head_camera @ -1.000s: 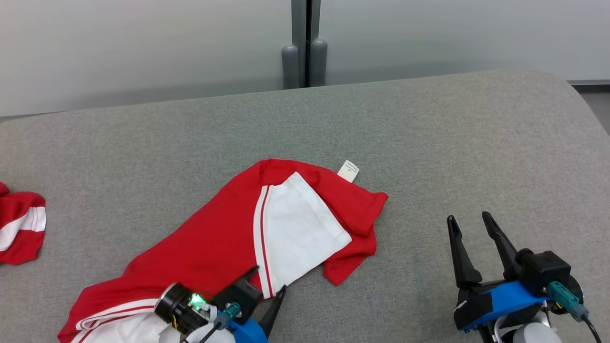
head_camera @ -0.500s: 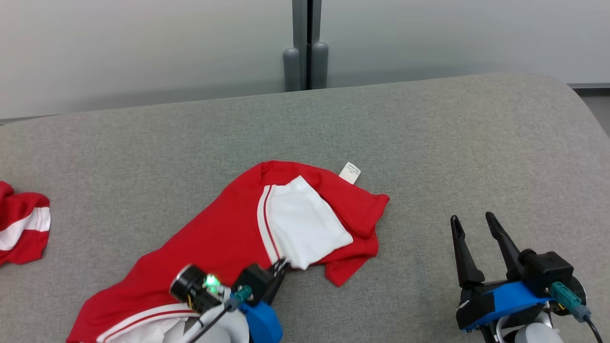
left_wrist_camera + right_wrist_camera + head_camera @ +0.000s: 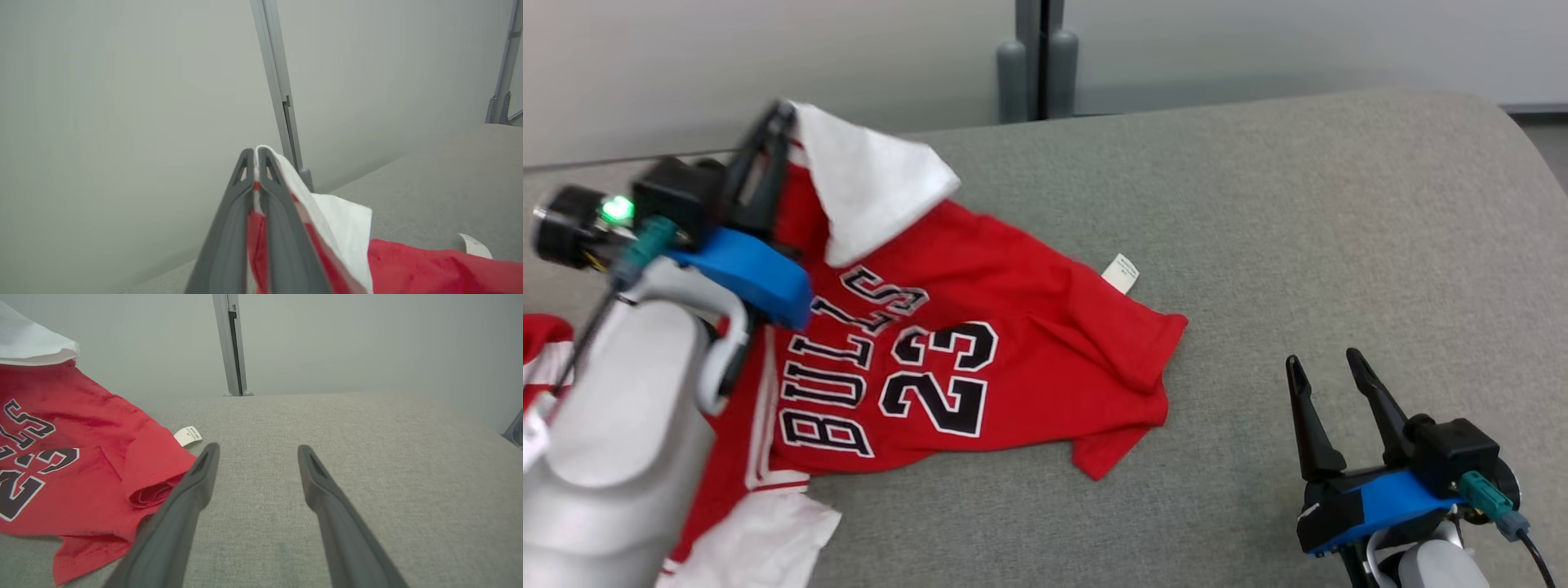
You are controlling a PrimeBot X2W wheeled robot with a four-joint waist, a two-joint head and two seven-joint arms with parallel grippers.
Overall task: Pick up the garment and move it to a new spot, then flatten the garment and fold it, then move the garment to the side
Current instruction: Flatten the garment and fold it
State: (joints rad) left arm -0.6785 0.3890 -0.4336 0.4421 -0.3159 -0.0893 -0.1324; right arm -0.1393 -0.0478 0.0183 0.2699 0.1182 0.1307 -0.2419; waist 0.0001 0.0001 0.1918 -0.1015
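Garment (image 3: 1013,282) pinched in left tool (image 3: 783,116), corner raised

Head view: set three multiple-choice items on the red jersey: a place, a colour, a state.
1. Where is the small white label of the red BULLS jersey?
A. On the grey fabric surface at the jersey's far edge.
B. On the wall.
C. Under the jersey.
2. What colour fills the large digits 23?
A. Blue.
B. Black.
C. Yellow.
3. How is the left hand?
A. Open.
B. Shut on the jersey's white sleeve.
C. Shut, empty.
Answers: A, it lies past the hem; B, black, outlined white; B, cloth is pinched in it.
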